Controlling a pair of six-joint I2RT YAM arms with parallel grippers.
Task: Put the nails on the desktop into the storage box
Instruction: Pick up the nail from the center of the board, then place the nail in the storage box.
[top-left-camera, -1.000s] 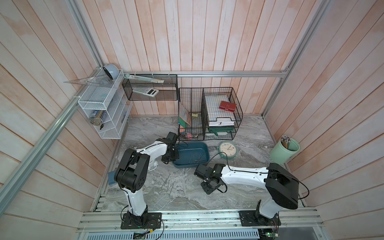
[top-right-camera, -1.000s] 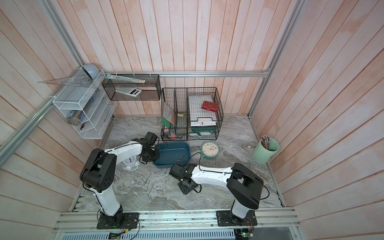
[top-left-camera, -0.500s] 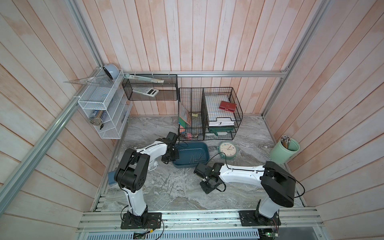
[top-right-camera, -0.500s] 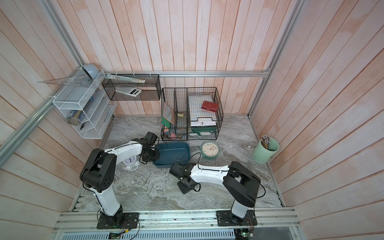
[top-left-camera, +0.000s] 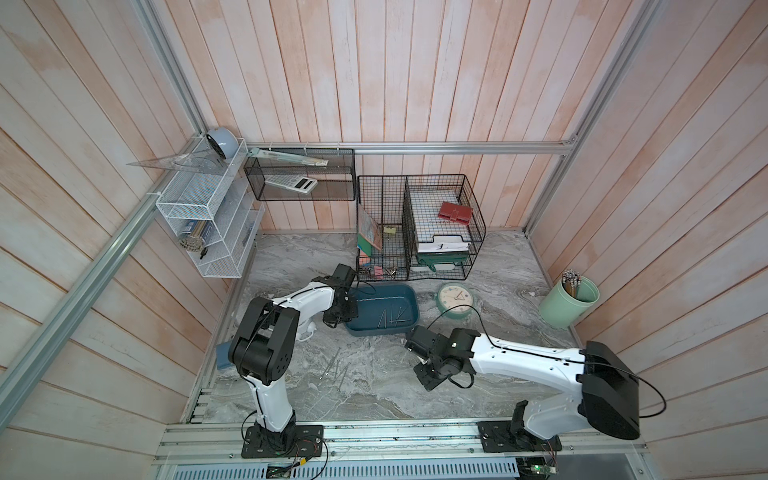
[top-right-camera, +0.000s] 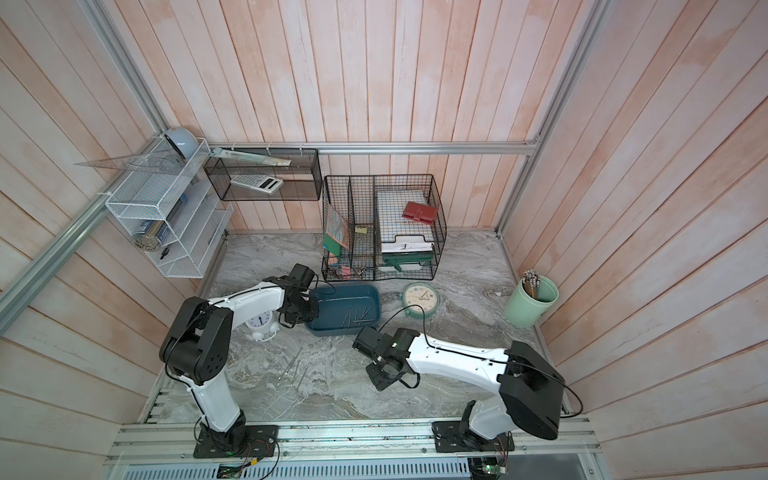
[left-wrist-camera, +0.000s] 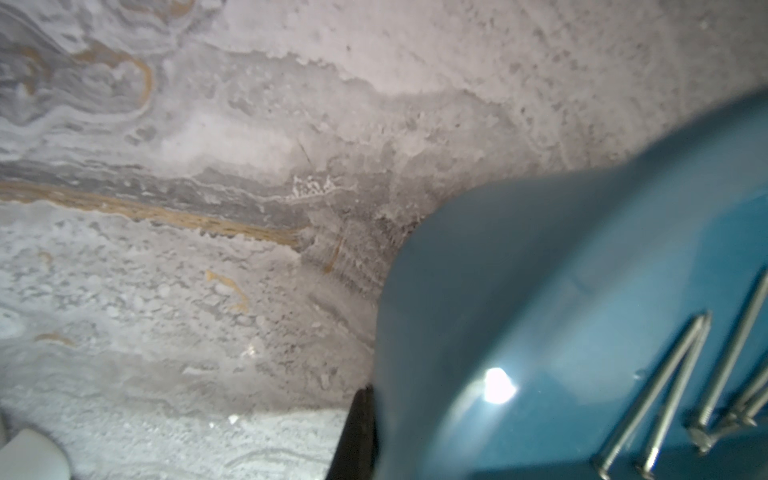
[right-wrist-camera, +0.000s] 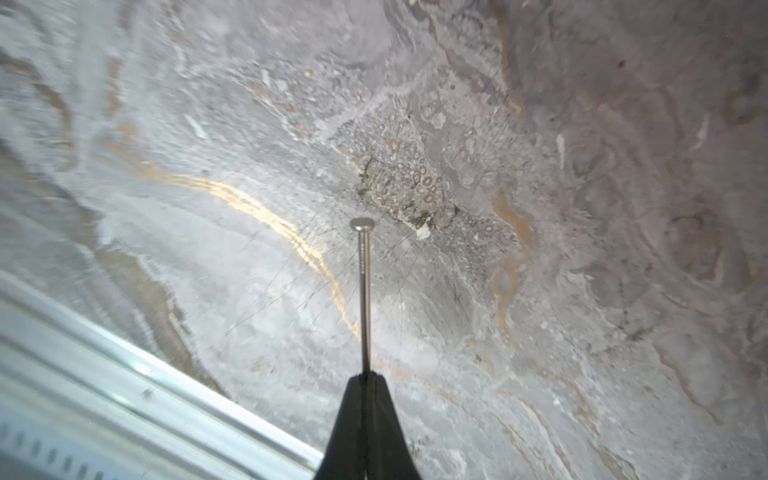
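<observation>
One long silvery metal nail (right-wrist-camera: 365, 291) now sits pinched in the right jaws, which stood partly open a second ago.

Right arm (top-left-camera: 519, 356) reaches low over the grey marble-patterned table (top-left-camera: 374, 399), elbow drawn slightly back, wrist bent down, the nail's head pointing away from the tips. Left arm (top-left-camera: 309, 295) is unmoved, left jaws closed on the end wall of the dark teal rectangular plastic storage box (top-left-camera: 376, 332), where several nails (top-left-camera: 390, 318) lie. More nails (top-left-camera: 337, 368) lie loose on the table between the arms.
</observation>
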